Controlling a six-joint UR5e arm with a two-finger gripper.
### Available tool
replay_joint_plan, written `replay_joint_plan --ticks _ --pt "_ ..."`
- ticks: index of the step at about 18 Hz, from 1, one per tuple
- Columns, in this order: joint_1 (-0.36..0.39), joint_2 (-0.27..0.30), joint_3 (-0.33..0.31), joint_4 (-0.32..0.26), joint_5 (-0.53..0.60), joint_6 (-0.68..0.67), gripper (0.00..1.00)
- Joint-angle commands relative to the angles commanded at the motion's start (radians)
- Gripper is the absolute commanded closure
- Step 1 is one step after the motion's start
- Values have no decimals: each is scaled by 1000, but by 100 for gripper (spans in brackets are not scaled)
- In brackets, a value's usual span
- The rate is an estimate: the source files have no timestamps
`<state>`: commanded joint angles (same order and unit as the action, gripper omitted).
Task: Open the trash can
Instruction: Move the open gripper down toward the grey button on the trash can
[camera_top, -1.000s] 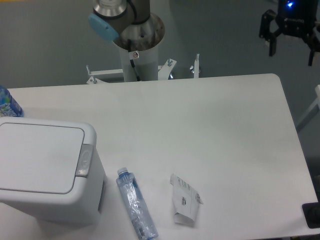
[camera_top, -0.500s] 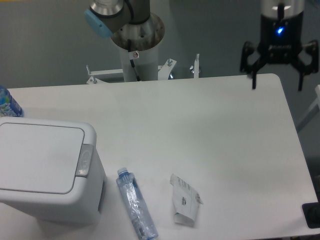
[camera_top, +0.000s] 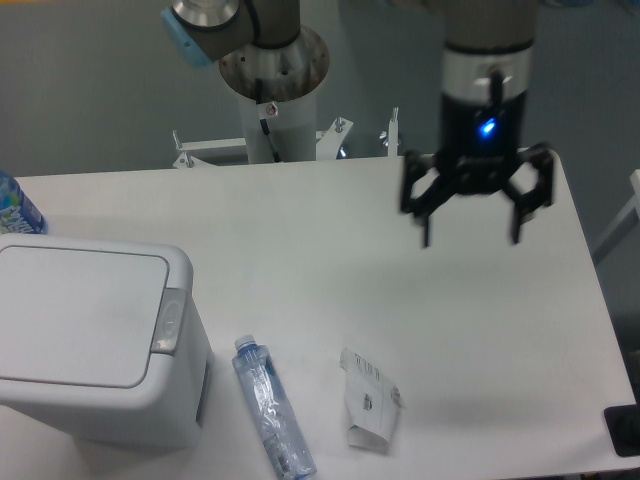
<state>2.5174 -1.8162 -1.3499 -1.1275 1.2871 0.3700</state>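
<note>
The trash can (camera_top: 90, 345) is a white boxy bin at the table's front left, its flat light-grey lid (camera_top: 75, 315) shut. A grey push-button latch (camera_top: 167, 321) sits on the bin's right rim. My gripper (camera_top: 470, 235) hangs above the table's right half, well to the right of the bin. It is open, fingers spread wide and pointing down, with nothing between them.
A crushed clear plastic bottle (camera_top: 272, 408) lies on the table just right of the bin. A crumpled white wrapper (camera_top: 368, 399) lies beside it. A blue-labelled bottle (camera_top: 14, 207) shows at the left edge. The arm's base column (camera_top: 275, 90) stands behind the table.
The gripper has come forward and to the left from the far right corner, over the table's right half. The bin, bottle and wrapper have not moved.
</note>
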Motion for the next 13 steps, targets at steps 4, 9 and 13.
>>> replay_joint_plan --ticks 4,9,13 --pt "-45 -40 11 6 -173 -84 0" --pt "-81 -57 11 6 -216 -131 0" --pt "-100 -58 8 6 -241 -157 0"
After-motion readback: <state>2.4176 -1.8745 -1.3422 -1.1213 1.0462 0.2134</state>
